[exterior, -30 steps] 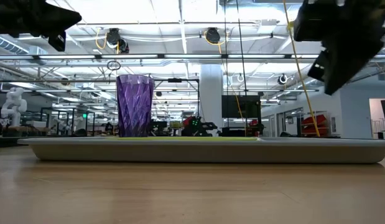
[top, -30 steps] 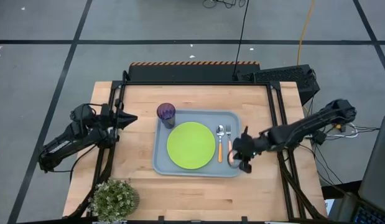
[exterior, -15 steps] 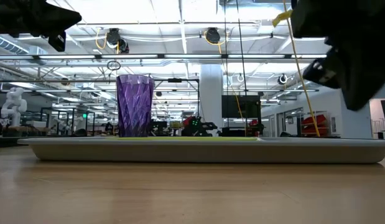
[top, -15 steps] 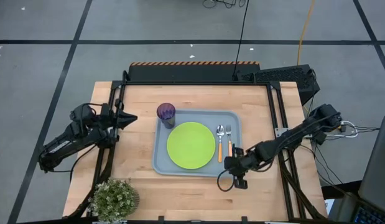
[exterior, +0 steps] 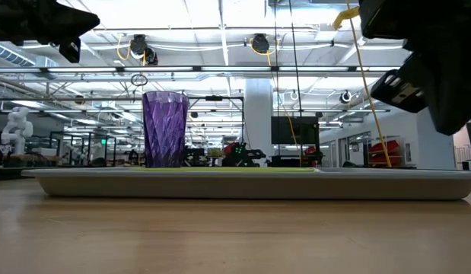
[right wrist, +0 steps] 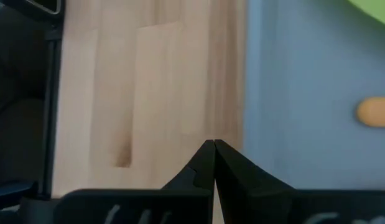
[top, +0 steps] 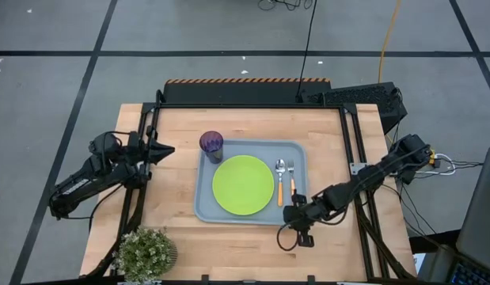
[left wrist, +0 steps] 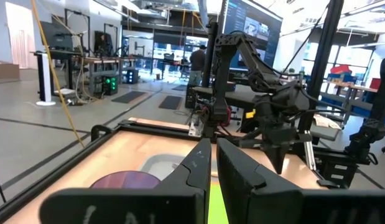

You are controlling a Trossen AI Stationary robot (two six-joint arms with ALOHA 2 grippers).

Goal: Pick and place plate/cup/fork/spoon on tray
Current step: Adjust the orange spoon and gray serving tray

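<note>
Grey-blue, the tray [top: 207, 207] is lying in the middle of the wooden table [top: 173, 237] and is carrying all four pieces, which suggests the task is essentially finished. Its raised rim is keeping them together for carrying. The plate [top: 243, 184] is sitting flat in the tray's centre, taking most of the floor, so the smaller pieces are filling what is left around it. The cup [top: 211, 143] is standing upright in the far left corner, just beside the plate, clear of the utensils. The spoon [top: 280, 176] and fork [top: 290, 176] are lying side by side along the right edge, heads pointing far, as in a table setting. The right gripper [top: 297, 224] is hanging over the tray's near right corner, where rim meets table; in its wrist view the fingers [right wrist: 212, 163] are pressed together on nothing, with the rim and an orange handle end ahead of them. That empty clench reads as an arm with nothing left to carry. The left gripper [top: 164, 150] is waiting inside the table's left edge, pointing toward the cup, its fingers likewise closed and empty. A potted plant [top: 146, 252] is standing at the near left corner, well apart from the tray.
</note>
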